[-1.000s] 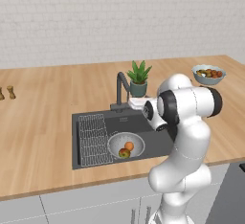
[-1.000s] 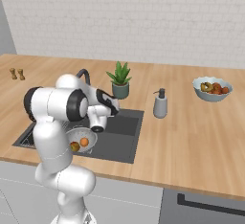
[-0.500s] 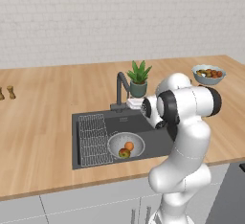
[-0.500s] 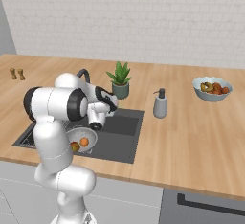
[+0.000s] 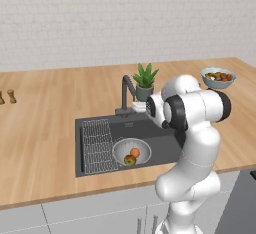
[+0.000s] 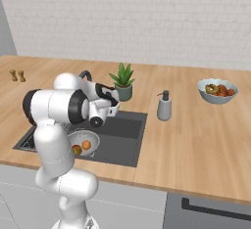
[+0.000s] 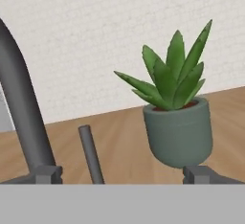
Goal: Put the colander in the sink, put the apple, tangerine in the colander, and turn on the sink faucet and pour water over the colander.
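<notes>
Right now the gripper (image 7: 123, 174) is spread wide and holds nothing, its two dark tips low in the hand view with a thin upright grey rod (image 7: 91, 154), which I take to be the tap's handle, standing between them, nearer one tip than the other. Beside that rod the thick dark stem of the sink faucet (image 7: 21, 108) rises close to one fingertip, and a potted succulent (image 7: 178, 117) sits just behind the other.

From the side, the hand hovers at the back edge of the sink (image 5: 165, 135), level with the faucet's base (image 5: 124, 111). The colander (image 5: 131, 150) already lies in the basin beside the wire grid rack (image 5: 97, 145), with the tangerine (image 5: 135, 152) and the apple (image 5: 130, 160) inside it, touching. So the step in hand, as I judge it, is turning the water on.

To do that well, the hand should shift so the rod sits centred between the fingers, then push or close on it gently, keeping clear of the stem and the plant pot. The spout's arch (image 6: 86, 74) seems to end over the back of the basin, while the colander lies toward the front, below and nearer the robot than the hand; whether the stream would land in it I cannot tell, so the spout may need swinging.
</notes>
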